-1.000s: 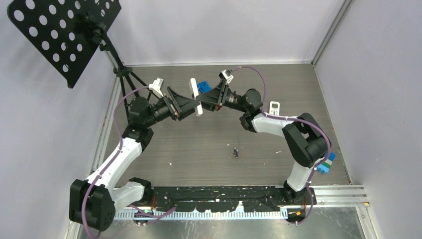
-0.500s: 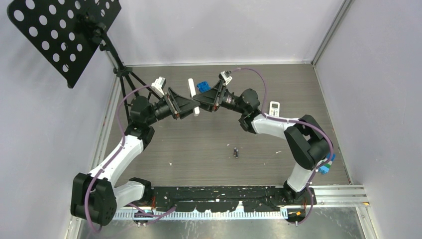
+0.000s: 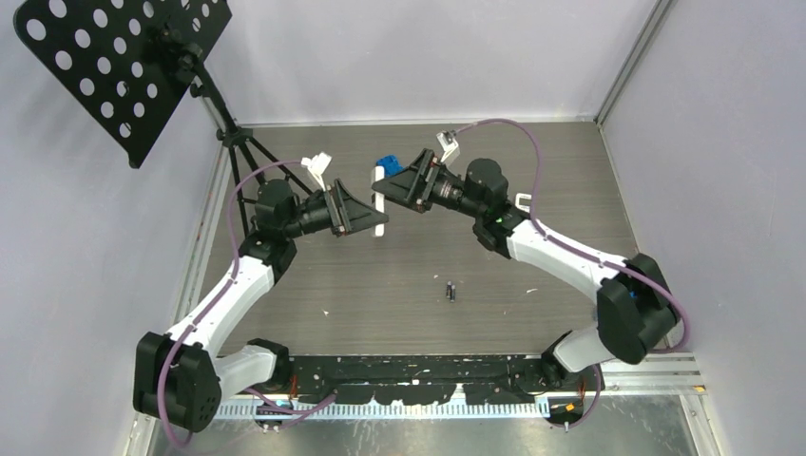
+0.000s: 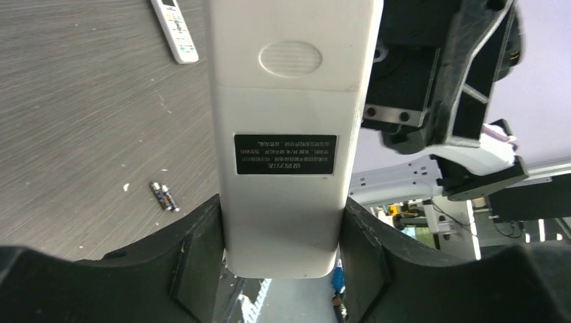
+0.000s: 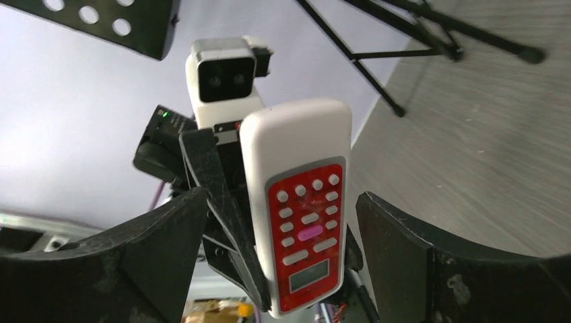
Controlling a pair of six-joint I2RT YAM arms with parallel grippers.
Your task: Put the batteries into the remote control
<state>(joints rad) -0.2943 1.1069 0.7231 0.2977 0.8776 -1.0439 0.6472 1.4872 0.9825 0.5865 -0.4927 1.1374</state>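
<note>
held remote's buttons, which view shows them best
Right wrist: the white remote faces it, with the red keypad in full sight. Left wrist shows only its labelled back; top external shows a thin white bar.

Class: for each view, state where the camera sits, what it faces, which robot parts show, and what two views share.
Top external: high behind, looking down on the dark wood-grain table; both arms show.
Left wrist: on left arm, facing the labelled back of the white remote control in the left claw.
Right wrist: on right arm, facing the remote's red button face; open right claw frames it.
Shared: both wrists see that remote, opposite sides.
</note>
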